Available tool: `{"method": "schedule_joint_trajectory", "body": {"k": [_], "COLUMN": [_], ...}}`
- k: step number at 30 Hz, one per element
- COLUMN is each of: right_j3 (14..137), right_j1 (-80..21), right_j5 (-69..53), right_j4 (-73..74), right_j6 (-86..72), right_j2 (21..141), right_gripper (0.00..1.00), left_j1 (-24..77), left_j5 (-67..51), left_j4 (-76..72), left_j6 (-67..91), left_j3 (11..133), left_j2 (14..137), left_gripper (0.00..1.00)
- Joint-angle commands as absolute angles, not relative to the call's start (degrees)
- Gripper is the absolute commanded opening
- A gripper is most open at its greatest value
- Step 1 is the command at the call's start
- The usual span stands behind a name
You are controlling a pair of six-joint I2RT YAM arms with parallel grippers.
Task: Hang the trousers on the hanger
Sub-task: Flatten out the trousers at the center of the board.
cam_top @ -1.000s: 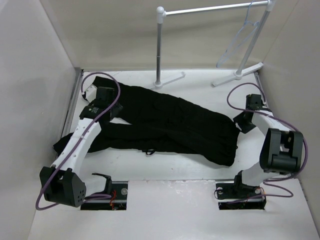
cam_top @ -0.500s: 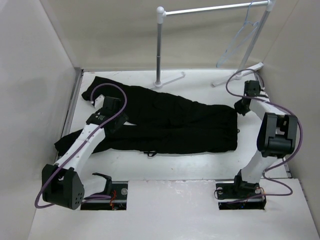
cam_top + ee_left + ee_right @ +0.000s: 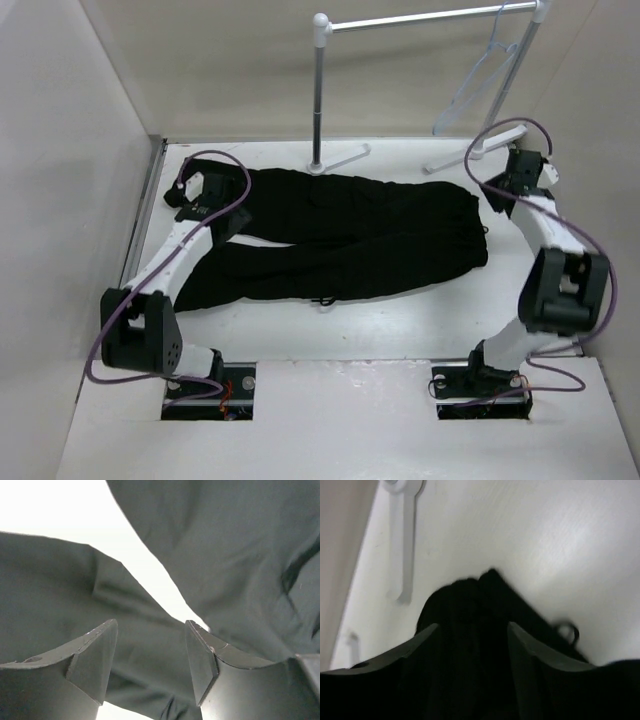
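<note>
Near edge: both arm bases sit here, w/ a bare strip of table (image 3: 400, 325) btwn them and the trousers (image 3: 340, 240); that strip is the widest free room. The left arm (image 3: 165, 265) runs up beside the left wall (image 3: 70, 150), elbow low by its base, forearm slanting over the trousers' nearer leg. The right arm (image 3: 560, 290) stands w/ elbow raised, close to the right wall (image 3: 605, 150), so that side is tight.

Mid-table: trousers lie flat, left to right. The two legs part toward the left, w/ a sliver of white table showing btwn them. The right end stops just short of the right arm's wrist. A small loop (image 3: 325, 300) pokes out at the nearer edge.

The left gripper (image 3: 151, 645) is over the trousers' left end, pointing down. Its fingers (image 3: 95, 655) stand apart at a middling gap, cloth under them, nothing pinched in the wrist view. The right gripper (image 3: 472, 635) is at the right end, far side. Its fingers are apart too, w/ a dark cloth edge lying btwn and below them; can't tell if they touch it.

Far edge: the garment rack (image 3: 318, 100) stands w/ its feet on the table, one foot (image 3: 406, 545) just beyond the cloth edge in the right wrist view. The hanger (image 3: 478, 85) hangs from the rack's bar at far right, well apart from the trousers and free of both grippers.
</note>
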State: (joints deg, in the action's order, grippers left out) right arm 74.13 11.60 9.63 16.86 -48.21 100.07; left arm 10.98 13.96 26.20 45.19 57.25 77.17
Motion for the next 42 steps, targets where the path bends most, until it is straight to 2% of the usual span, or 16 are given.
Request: {"method": "schedule_joint_trajectory", "body": {"k": [1,2,3,6,7,11,13,16,18,23,30,31,35,36,38,42], "right_j3": [62.7,58.5,54.5,44.1,41.2,33.4,31.1,29.4,28.6,29.7,35.8,36.0,37.7,38.1,39.1,41.5], "right_j1": [7.3,6.4,5.7,4.2,3.9,3.9,3.9,5.3,8.7,14.5,14.5,14.1,14.3,14.3,14.8,15.5], "right_j5": [9.8,9.4,8.8,7.2,7.1,6.9,6.3,6.6,6.6,5.3,0.9,0.5,1.3,1.4,3.1,7.9], "right_j4": [16.1,17.0,18.4,22.4,23.5,25.9,26.2,26.5,25.9,20.7,10.9,9.3,9.4,11.3,18.6,33.8], "right_j6": [-48.0,-48.6,-49.4,-51.7,-52.1,-53.5,-54.0,-54.0,-54.0,-53.1,-51.4,-51.9,-53.3,-53.3,-53.0,-50.3], "right_j2": [83.7,80.2,76.8,67.5,64.5,55.4,53.5,53.3,54.2,60.5,75.6,76.9,80.8,80.3,76.1,64.4], "right_gripper": [0.33,0.13,0.02,0.0,0.03,0.31,0.5,0.64,0.68,0.67,0.56,0.51,0.11,0.06,0.02,0.02], "left_j1": [7.0,5.1,3.1,-1.6,-2.8,-6.2,-7.9,-10.1,-11.5,-13.8,-15.2,-15.4,-15.7,-15.7,-15.7,-16.1], "left_j5": [13.8,13.0,12.3,9.7,9.2,8.9,9.1,10.2,10.1,8.7,6.3,6.2,5.0,5.1,5.5,6.8], "left_j4": [20.4,19.4,18.4,15.5,15.1,13.7,13.8,13.6,14.0,15.6,15.7,15.7,15.5,15.5,15.6,15.5], "left_j6": [42.5,42.8,43.0,43.8,43.9,45.0,45.6,46.4,46.3,46.2,46.1,46.1,46.1,46.1,46.3,46.8], "left_j3": [61.4,62.2,62.9,66.0,67.5,73.6,77.0,79.4,81.6,86.6,91.3,91.8,93.8,94.1,94.7,95.6], "left_j2": [82.2,84.1,85.9,91.4,93.4,101.3,104.8,107.6,110.3,115.4,120.9,121.6,123.5,123.8,124.2,124.0], "left_gripper": [0.54,0.54,0.53,0.53,0.53,0.52,0.5,0.49,0.49,0.49,0.45,0.43,0.34,0.3,0.27,0.24]}}
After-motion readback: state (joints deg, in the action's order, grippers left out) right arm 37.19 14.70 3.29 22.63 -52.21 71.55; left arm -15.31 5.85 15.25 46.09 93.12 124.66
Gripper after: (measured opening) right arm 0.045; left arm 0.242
